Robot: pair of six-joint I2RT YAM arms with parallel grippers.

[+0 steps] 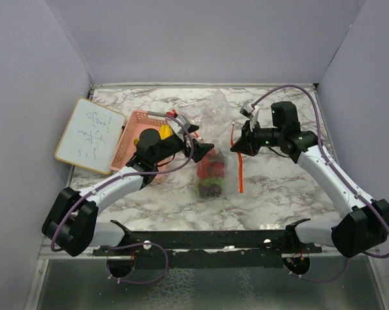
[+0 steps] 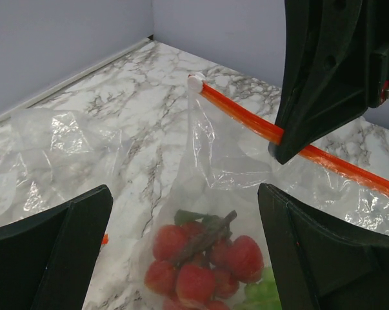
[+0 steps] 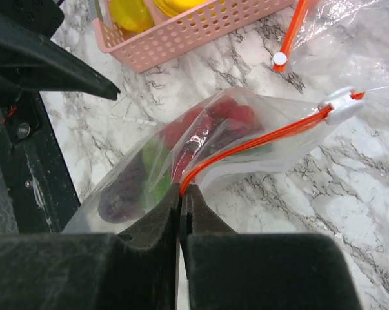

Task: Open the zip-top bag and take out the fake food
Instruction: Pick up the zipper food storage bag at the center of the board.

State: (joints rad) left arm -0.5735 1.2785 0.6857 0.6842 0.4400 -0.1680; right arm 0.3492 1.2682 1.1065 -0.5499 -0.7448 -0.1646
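My right end effector [image 3: 181,190] has its fingers pressed together on the orange zip strip [image 3: 246,145] of the zip-top bag [image 1: 210,169], pinching the plastic at the mouth edge. From the pinch the strip runs out to the white slider [image 3: 339,106] at the far end of the mouth. I cannot tell whether the seal is parted.

My left end effector [image 2: 183,194] is spread wide and holds nothing. In its wrist view the bag sits between and just beyond its two fingers, with no contact that I can see. The right end effector hangs above it, clamped on the strip.

The fake food [image 2: 200,265] is inside the bag, bunched at the lower end: red strawberries, a green piece and a dark purple piece. In the top view that loaded end lies on the marble worktop [image 1: 278,187] between the two arms.

A pink basket [image 1: 126,145] stands to the left of the bag, beside the left arm, with yellow pieces [image 3: 133,13] in it. A whiteboard [image 1: 89,134] lies further left, against the wall. A second clear bag [image 3: 355,39], with its own orange strip, lies past the first one.
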